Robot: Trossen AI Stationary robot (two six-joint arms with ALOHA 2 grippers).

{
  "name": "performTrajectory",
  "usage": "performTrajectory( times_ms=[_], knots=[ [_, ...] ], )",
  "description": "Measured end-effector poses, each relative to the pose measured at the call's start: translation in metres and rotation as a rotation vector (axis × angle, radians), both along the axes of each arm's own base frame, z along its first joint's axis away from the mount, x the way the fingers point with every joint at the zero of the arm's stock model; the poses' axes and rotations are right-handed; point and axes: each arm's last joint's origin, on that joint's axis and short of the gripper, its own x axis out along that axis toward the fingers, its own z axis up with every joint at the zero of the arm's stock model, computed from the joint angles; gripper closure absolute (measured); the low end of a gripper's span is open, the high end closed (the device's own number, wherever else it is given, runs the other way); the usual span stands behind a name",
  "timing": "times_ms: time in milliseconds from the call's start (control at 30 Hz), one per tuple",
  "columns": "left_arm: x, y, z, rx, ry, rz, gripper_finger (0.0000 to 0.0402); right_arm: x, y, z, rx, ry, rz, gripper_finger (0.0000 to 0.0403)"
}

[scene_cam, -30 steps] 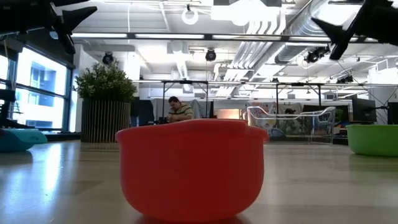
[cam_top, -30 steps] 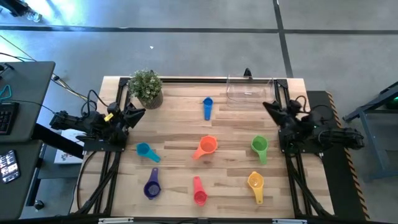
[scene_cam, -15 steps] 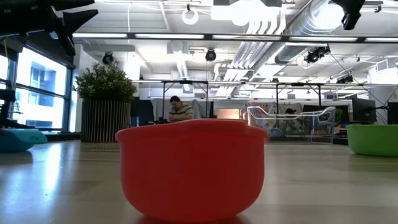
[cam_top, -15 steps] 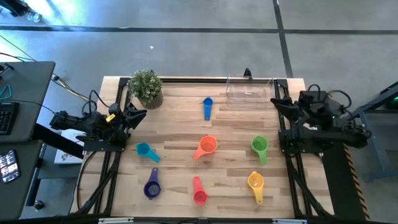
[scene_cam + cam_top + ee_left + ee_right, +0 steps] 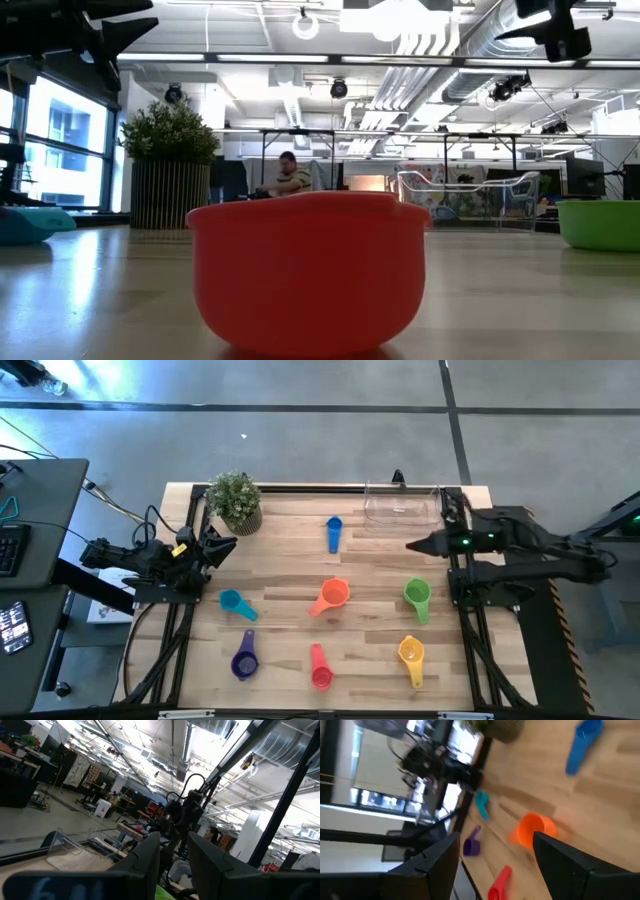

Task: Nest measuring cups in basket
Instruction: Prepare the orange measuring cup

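Seven measuring cups lie apart on the wooden table, each resting on its base: blue (image 5: 334, 532), orange (image 5: 331, 596), green (image 5: 417, 598), yellow (image 5: 411, 656), red-pink (image 5: 320, 668), purple (image 5: 244, 658), teal (image 5: 236, 603). The clear basket (image 5: 402, 505) stands at the far edge, right of the middle. My right gripper (image 5: 410, 545) is open and hangs in the air over the table between the basket and the green cup, pointing toward the table's left. Its wrist view shows the orange cup (image 5: 532, 830) and the blue cup (image 5: 582, 742) ahead. My left gripper (image 5: 225, 543) waits open at the left edge.
A potted plant (image 5: 235, 500) stands at the far left corner. The arms' dark frames run along both side edges of the table. In the low view the red-pink cup (image 5: 305, 270) fills the foreground. A person (image 5: 290, 178) sits far off in the room.
My right arm has reached out a little from its place at the table's right edge toward the table's left, so its gripper now hangs over the table near the basket and the green cup. No cup has moved.
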Motion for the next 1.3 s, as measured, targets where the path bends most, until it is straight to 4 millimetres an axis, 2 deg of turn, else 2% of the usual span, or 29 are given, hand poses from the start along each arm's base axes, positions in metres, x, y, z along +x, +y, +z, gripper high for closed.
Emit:
performTrajectory(
  times_ms=[267,567,800,1000,1300],
  knots=[
    [0.000,0.000,0.000,-0.001,0.000,0.000,0.0312,0.037,0.003,-0.008,0.220,0.251,-0.019,0.0159],
    [0.001,0.000,-0.002,0.005,0.024,0.000,0.0312,0.074,0.025,-0.040,0.352,0.526,-0.068,0.0159],
    [0.003,-0.001,-0.008,-0.001,0.086,-0.007,0.0312,0.087,0.041,-0.063,0.392,0.703,-0.105,0.0159],
    [0.004,-0.001,-0.013,-0.006,0.130,-0.013,0.0312,0.097,0.053,-0.073,0.388,0.728,-0.130,0.0159],
    [0.005,-0.001,-0.014,-0.003,0.146,-0.012,0.0312,0.142,0.064,-0.083,0.381,0.481,-0.143,0.0159]
  ],
)
